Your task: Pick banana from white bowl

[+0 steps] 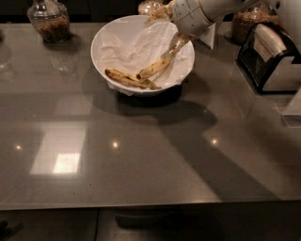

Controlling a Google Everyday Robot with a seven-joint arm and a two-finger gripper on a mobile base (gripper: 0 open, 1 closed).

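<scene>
The white bowl (108,35) stands on the grey counter at the back centre, lined with crumpled white paper. Two bananas lie in its front part. The banana (157,68) is the paler, slimmer one, running diagonally up to the right. A darker, browner banana (123,77) lies across its lower end. My gripper (175,47) reaches in from the upper right on a white arm and hangs inside the bowl's right side, right at the upper end of the pale banana. I cannot tell whether it touches it.
A glass jar (47,21) stands at the back left, another jar (247,21) at the back right, and a third (150,5) behind the bowl. A black and white appliance (270,59) sits at the right edge. A white card (210,36) stands behind the arm.
</scene>
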